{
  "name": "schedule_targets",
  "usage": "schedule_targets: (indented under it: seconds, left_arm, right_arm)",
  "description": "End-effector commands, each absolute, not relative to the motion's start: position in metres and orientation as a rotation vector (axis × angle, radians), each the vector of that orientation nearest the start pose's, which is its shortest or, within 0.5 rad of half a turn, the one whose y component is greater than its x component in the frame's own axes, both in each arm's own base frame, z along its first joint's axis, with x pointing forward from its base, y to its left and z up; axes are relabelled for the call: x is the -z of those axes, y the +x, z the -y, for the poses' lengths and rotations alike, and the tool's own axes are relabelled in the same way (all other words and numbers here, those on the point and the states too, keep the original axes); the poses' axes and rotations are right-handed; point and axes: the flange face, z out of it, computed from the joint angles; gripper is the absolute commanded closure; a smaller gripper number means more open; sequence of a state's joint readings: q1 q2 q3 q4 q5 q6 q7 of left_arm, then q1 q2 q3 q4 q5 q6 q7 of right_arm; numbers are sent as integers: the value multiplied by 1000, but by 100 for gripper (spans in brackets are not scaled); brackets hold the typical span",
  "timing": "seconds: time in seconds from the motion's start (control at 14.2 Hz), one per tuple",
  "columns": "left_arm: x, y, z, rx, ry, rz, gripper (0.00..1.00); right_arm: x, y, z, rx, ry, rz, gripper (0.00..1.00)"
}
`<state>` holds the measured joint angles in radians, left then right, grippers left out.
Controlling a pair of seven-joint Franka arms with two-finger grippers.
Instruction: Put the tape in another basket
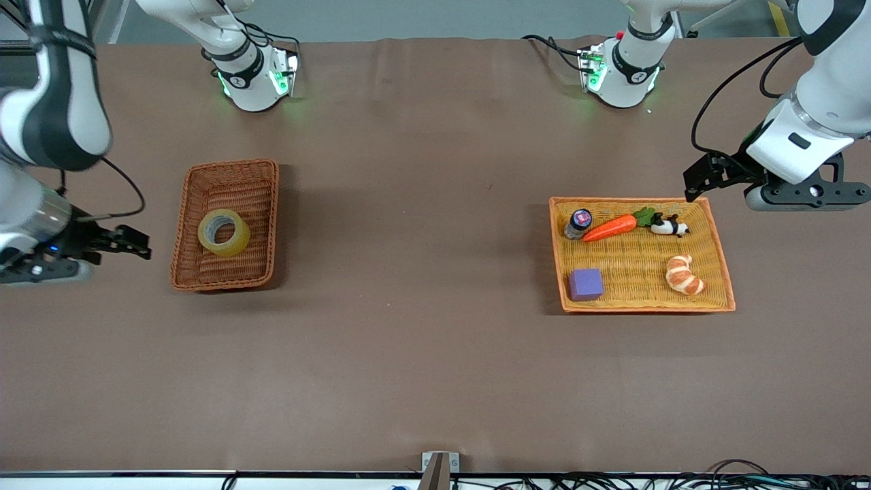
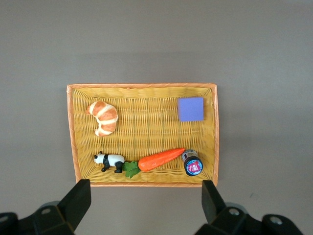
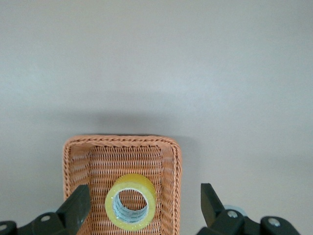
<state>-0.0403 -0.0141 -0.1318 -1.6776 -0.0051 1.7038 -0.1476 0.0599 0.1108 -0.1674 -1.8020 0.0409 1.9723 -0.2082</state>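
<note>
The tape (image 1: pixel 235 239), a yellowish roll with a grey core, lies in the dark reddish-brown wicker basket (image 1: pixel 231 170) toward the right arm's end of the table. My right gripper (image 1: pixel 141 246) is open and empty, up in the air over the table beside that basket. In the right wrist view the tape (image 3: pixel 143 183) shows in the basket (image 3: pixel 122 142) between my right gripper's (image 3: pixel 144 203) spread fingers, well below them. My left gripper (image 1: pixel 695 180) is open and empty, over the far corner of the light-orange tray (image 1: pixel 639 201); it also shows in the left wrist view (image 2: pixel 146 200).
The shallow tray (image 2: pixel 142 86) toward the left arm's end holds a carrot (image 1: pixel 610 228), a panda figure (image 1: pixel 670 226), a croissant (image 1: pixel 684 274), a purple block (image 1: pixel 586 284) and a small jar (image 1: pixel 578 223). Brown table between basket and tray.
</note>
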Motion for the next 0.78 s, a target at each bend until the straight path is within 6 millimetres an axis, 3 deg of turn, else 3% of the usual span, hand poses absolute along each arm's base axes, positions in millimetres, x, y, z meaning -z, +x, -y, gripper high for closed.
schedule_targets:
  seconds: [0.0, 0.14, 0.42, 0.71]
  left_arm:
    - [-595, 553, 94, 77, -3168, -57, 0]
    - [-595, 553, 94, 74, -3168, -57, 0]
    - [-595, 554, 94, 77, -3167, -64, 0]
    - [-592, 559, 94, 71, -3165, -130, 0]
  right_arm:
    - [-540, 580, 62, 112, -3107, 134, 0]
    - [-585, 580, 60, 110, -3110, 61, 0]
    - [-625, 566, 49, 41, -3100, -88, 0]
    - [-628, 566, 41, 30, -3105, -85, 0]
